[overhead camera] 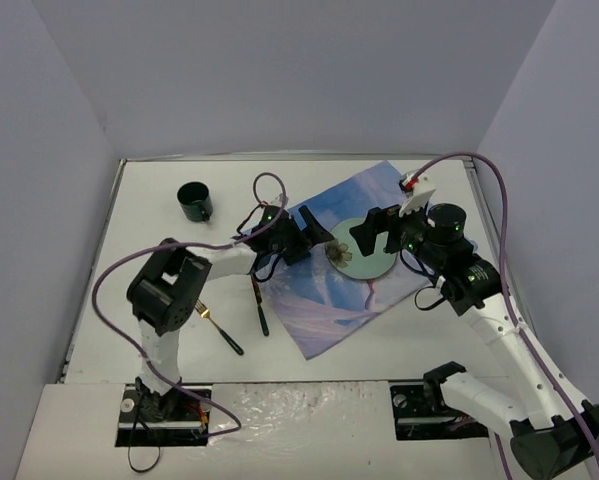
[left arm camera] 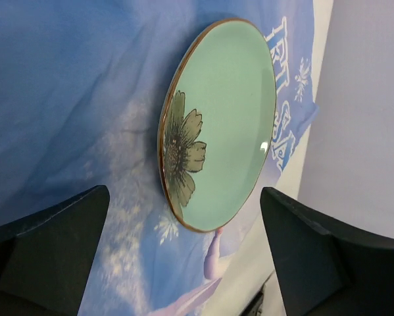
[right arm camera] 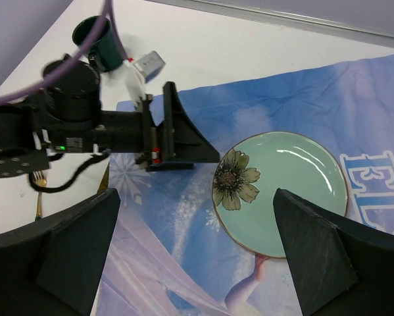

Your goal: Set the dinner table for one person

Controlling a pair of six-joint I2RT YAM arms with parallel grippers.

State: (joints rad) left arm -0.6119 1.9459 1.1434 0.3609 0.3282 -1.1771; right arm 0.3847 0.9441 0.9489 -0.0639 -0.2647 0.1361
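The white dinner table carries a blue printed cloth with a mint-green flower plate lying flat on it. My left gripper is open and empty, just left of the plate's rim. In the left wrist view its gripper faces the plate over the cloth. My right gripper is open and empty, hovering above the plate. In the right wrist view its gripper frames the plate, the cloth and the left gripper.
A dark green cup stands at the back left and also shows in the right wrist view. A gold fork with a black handle and a second black-handled utensil lie left of the cloth. Walls enclose the table.
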